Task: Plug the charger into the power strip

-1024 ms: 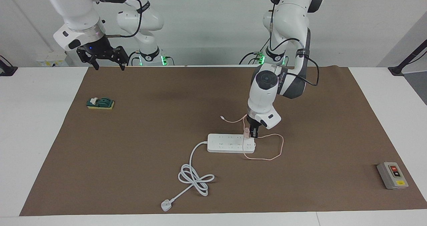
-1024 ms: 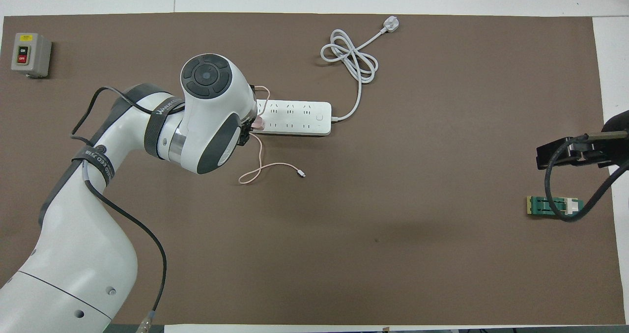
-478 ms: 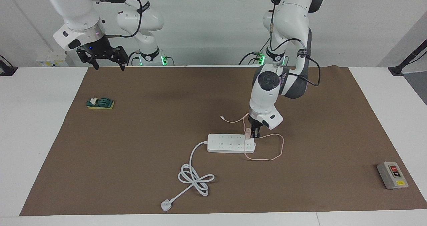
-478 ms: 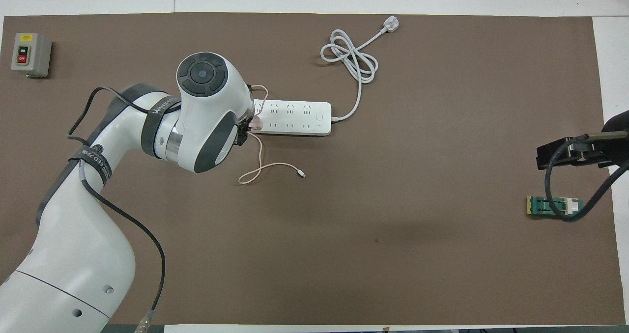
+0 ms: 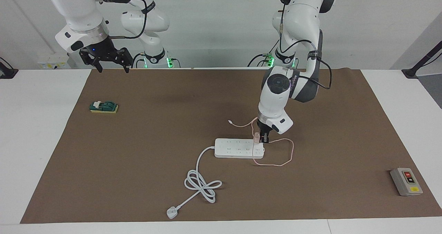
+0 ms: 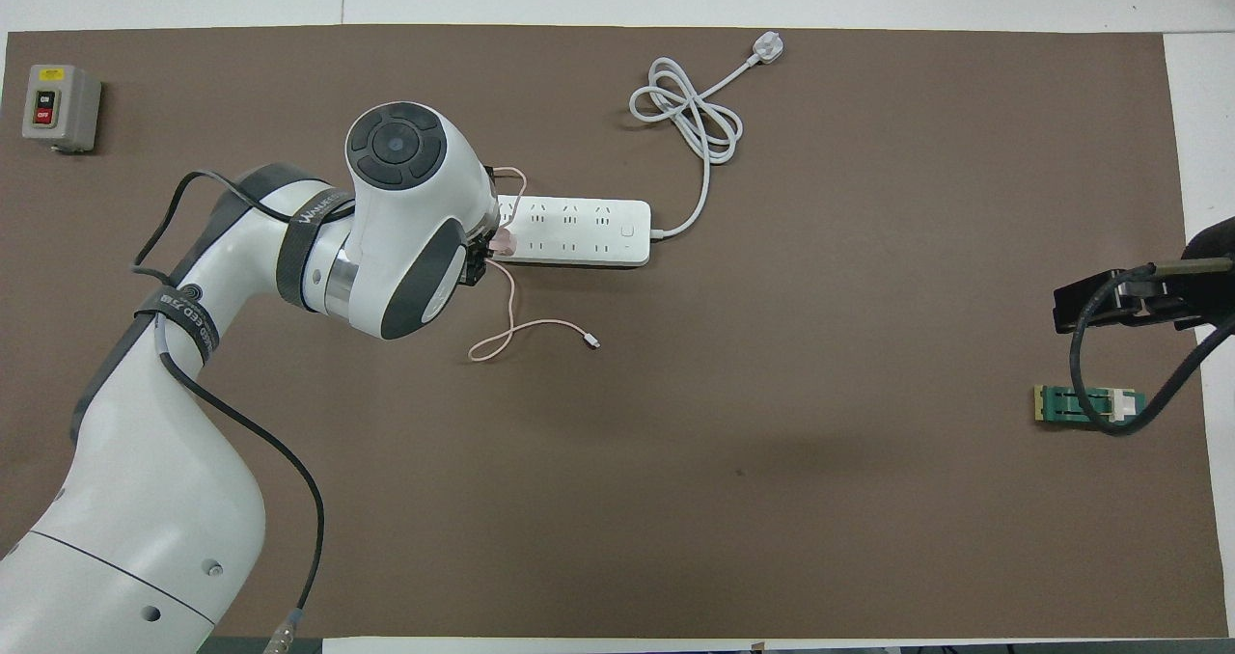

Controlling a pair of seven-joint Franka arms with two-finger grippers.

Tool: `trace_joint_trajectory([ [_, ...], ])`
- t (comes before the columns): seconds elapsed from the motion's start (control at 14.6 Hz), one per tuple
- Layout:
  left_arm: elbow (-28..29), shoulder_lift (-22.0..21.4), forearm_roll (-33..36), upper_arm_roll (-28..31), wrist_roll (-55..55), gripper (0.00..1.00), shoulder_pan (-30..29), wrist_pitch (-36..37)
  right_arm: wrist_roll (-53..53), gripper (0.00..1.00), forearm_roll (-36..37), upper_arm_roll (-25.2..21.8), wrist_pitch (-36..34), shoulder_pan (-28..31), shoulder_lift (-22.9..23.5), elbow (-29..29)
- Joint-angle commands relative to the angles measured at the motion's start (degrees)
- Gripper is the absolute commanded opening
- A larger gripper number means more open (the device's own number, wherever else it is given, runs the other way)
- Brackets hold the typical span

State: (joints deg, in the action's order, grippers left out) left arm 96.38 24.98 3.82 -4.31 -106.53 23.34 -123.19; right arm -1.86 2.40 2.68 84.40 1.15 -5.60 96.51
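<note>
The left gripper, clamped on the pink charger, is holding still and now presses it onto the power strip at the end toward the left arm, at about 5 o'clock of table centre. Seating looks nearly done. The right gripper waits at 10 o'clock, its 2 fingers apart.

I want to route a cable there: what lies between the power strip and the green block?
Nothing: from the power strip to the green block only bare brown mat shows, clearest in the overhead view.
</note>
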Motion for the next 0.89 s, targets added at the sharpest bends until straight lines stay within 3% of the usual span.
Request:
trace_joint_trajectory([
  [0.0, 1.6, 0.4, 0.2, 0.4, -0.4, 0.0, -0.1, -0.6, 1.7, 1.0, 0.0, 0.4, -0.4, 1.0, -0.9, 0.6],
  [0.82, 1.2, 0.9, 0.5, 0.4, -0.7, 0.0, 1.2, -0.7, 1.6, 1.0, 0.0, 0.4, 0.1, 0.6, -0.9, 0.6],
])
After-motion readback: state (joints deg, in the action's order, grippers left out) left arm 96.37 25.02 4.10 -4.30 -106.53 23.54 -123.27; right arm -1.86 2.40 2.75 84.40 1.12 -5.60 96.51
